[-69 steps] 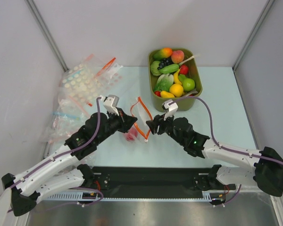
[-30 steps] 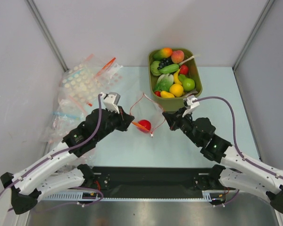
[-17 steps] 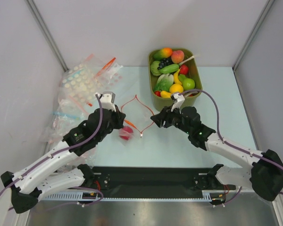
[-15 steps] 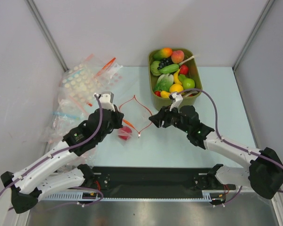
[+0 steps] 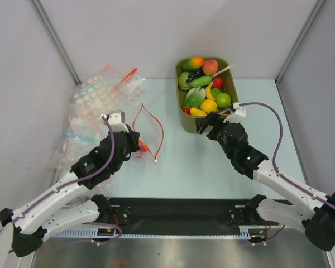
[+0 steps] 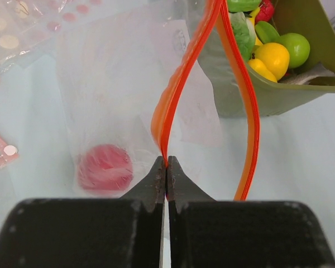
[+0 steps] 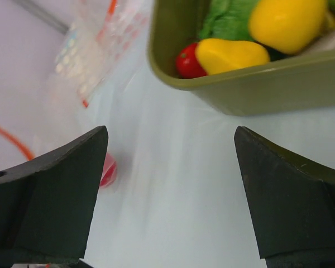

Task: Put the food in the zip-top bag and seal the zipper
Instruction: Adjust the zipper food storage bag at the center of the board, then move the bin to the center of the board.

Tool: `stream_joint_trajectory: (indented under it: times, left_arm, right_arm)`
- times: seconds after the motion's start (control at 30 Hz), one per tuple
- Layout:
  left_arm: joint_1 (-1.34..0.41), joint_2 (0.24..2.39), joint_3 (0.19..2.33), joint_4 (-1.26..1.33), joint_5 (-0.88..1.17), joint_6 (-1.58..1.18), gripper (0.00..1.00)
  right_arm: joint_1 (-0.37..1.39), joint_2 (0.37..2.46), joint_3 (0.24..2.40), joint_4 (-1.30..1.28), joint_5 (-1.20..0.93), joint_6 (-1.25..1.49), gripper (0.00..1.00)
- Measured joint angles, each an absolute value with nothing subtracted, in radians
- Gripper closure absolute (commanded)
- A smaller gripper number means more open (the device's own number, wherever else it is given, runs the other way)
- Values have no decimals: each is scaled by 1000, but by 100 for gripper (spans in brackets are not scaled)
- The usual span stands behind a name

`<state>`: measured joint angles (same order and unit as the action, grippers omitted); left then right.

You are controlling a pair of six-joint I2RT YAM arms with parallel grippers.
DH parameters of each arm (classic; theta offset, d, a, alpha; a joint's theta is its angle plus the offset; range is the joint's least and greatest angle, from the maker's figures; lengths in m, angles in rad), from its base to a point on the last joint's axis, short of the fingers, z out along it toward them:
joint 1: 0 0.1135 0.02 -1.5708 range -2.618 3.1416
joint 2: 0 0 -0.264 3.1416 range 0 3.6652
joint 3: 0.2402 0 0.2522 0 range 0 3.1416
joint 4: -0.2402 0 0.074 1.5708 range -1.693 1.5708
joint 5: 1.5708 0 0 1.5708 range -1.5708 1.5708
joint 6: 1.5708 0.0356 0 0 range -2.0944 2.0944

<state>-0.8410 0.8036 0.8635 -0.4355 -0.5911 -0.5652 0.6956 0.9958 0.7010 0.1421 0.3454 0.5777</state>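
Observation:
The zip-top bag (image 6: 117, 84) is a clear bag whose red-orange zipper (image 5: 162, 134) gapes in an open loop. My left gripper (image 5: 137, 146) is shut on one side of the zipper (image 6: 181, 84), its tips (image 6: 166, 167) pinching the strip. One red piece of food (image 6: 105, 167) lies inside the bag, and it also shows as a red blur (image 7: 108, 170) in the right wrist view. My right gripper (image 5: 207, 124) stands open and empty (image 7: 170, 195) just in front of the olive tub, apart from the bag. More food (image 5: 204, 89) fills the tub.
The olive-green tub (image 5: 177, 78) stands at the back middle, with its near wall (image 7: 251, 89) close above my right fingers. A heap of clear bags, some with white dots (image 5: 97, 97) and one with a blue strip (image 5: 78, 137), lies at the left.
My right gripper has opened, let go of the zipper and drawn back right towards the tub. The left gripper has carried the bag and its red food leftwards.

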Motion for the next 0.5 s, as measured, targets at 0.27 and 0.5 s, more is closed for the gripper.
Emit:
stream_joint_trajectory:
  times: [0.27, 0.5]
  left_arm:
    - [-841, 789, 826, -415, -610, -579, 100]
    - [-841, 792, 817, -389, -618, -586, 99]
  right_arm:
    - [586, 1126, 850, -115, 481, 842, 0]
    - [521, 1251, 952, -240, 475, 997, 0]
